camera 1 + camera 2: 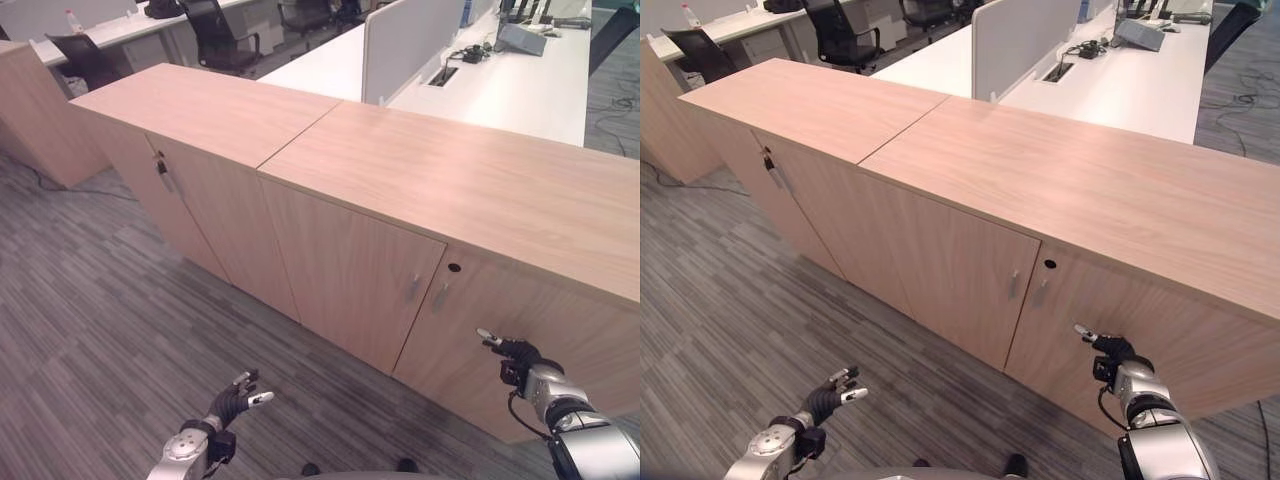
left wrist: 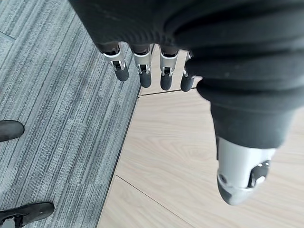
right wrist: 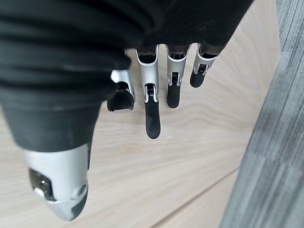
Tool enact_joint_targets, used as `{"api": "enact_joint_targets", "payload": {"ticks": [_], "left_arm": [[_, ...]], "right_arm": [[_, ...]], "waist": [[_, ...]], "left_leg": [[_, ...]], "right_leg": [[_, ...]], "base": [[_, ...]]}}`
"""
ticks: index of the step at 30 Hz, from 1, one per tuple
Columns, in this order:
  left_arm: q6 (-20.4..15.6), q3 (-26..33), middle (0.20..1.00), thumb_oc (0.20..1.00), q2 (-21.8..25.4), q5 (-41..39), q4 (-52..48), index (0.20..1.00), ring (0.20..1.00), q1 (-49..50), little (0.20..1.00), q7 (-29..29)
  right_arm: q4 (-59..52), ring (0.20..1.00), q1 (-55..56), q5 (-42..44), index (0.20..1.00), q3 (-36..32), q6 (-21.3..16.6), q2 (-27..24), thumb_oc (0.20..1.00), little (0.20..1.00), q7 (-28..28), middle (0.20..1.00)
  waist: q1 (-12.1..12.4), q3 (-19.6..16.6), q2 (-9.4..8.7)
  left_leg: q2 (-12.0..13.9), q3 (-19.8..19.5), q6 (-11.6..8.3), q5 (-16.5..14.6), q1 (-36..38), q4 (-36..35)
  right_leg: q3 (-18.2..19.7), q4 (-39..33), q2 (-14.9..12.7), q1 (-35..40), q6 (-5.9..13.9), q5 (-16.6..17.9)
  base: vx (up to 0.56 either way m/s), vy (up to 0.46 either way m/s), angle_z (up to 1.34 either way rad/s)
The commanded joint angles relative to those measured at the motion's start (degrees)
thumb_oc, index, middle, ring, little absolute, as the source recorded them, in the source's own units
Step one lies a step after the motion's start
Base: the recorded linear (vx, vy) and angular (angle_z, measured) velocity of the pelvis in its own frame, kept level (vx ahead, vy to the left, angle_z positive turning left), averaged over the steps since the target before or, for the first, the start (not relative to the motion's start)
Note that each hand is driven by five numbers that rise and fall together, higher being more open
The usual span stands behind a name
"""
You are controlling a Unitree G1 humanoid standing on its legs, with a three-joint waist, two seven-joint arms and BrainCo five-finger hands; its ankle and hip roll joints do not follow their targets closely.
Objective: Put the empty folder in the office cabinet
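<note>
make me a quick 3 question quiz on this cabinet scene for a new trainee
1. True or false: the doors of the wooden cabinet are all closed.
2. Which hand is nearer the two door handles at the middle of the cabinet front? A) left hand B) right hand C) both equally near
3. Fill in: both hands are holding ____.

Key
1. True: no door stands ajar in either eye view.
2. B: the right hand is raised in front of the door just to the right of the handles, while the left hand hangs low over the grey carpet.
3. Nothing: each wrist view shows straight fingers with no folder in them.
</note>
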Motion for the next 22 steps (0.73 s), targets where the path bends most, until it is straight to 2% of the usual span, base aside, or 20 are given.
{"api": "enact_joint_targets", "payload": {"ticks": [1, 5, 8, 11, 15, 22], "left_arm": [[-2.0, -0.2, 1.000, 1.000, 0.6, -1.4, 2.0, 1.000, 1.000, -3.1, 1.000, 1.1], [-2.0, 3.0, 1.000, 1.000, -1.7, -0.7, 2.6, 1.000, 1.000, -2.2, 1.000, 2.1], [-2.1, 5.1, 1.000, 1.000, -2.8, 1.1, 3.8, 1.000, 1.000, -1.8, 1.000, 2.8], [-2.2, 5.8, 1.000, 1.000, -3.3, 2.8, 5.3, 1.000, 1.000, -1.8, 1.000, 3.1], [-2.2, 6.5, 1.000, 1.000, -3.6, 3.5, 6.6, 1.000, 1.000, -2.1, 1.000, 3.1], [-3.0, 5.8, 1.000, 1.000, -4.1, 4.1, 9.3, 1.000, 1.000, -3.6, 1.000, 4.2]], "right_arm": [[-6.4, 1.000, -5.9, 4.7, 1.000, -2.9, -7.7, 0.3, 1.000, 1.000, -2.4, 1.000], [-18.6, 1.000, 8.6, 1.6, 1.000, -3.5, -8.6, 8.5, 1.000, 1.000, -1.8, 1.000], [-24.9, 1.000, 18.6, -2.5, 1.000, -2.4, -8.1, 12.3, 1.000, 1.000, -0.1, 1.000], [-24.5, 1.000, 23.6, -6.4, 1.000, 0.0, -7.1, 13.9, 1.000, 1.000, 2.0, 1.000], [-21.3, 1.000, 24.9, -12.5, 1.000, 3.6, -5.5, 14.4, 1.000, 1.000, 3.8, 1.000], [-15.6, 1.000, 23.5, -12.0, 1.000, 5.0, -5.1, 15.2, 1.000, 1.000, 4.4, 1.000]], "waist": [[0.9, 0.8, -3.33], [-1.3, 0.8, -3.06], [-3.2, 0.7, -3.08], [-4.9, 0.8, -3.10], [-6.3, 1.2, -3.30], [-8.2, 1.6, -3.54]], "left_leg": [[1.3, -0.4, -2.63, -3.7, 1.9, 0.6], [1.5, 0.7, -2.49, -4.1, 2.5, 0.6], [1.7, 1.7, -2.51, -4.3, 2.9, 0.6], [1.9, 3.1, -2.53, -4.4, 3.3, 0.6], [2.3, 6.5, -2.43, -4.6, 3.9, 0.6], [2.5, 11.3, -2.09, -5.0, 5.9, 0.6]], "right_leg": [[-2.1, 0.9, -2.9, 6.8, 5.13, -4.8], [-0.9, 1.0, -2.9, 6.5, 4.97, -4.9], [0.1, 1.3, -2.9, 6.0, 4.92, -4.8], [1.7, 1.4, -2.8, 5.4, 4.89, -4.4], [4.4, 1.6, -2.4, 3.7, 5.01, -3.6], [8.3, 1.8, -2.0, 2.2, 5.48, -2.4]], "base": [[0.01, 0.012, -0.04], [0.00, 0.001, -0.02], [-0.01, 0.002, -0.14], [-0.02, 0.010, -0.29], [-0.04, 0.015, -0.44], [0.00, 0.026, -0.59]]}}
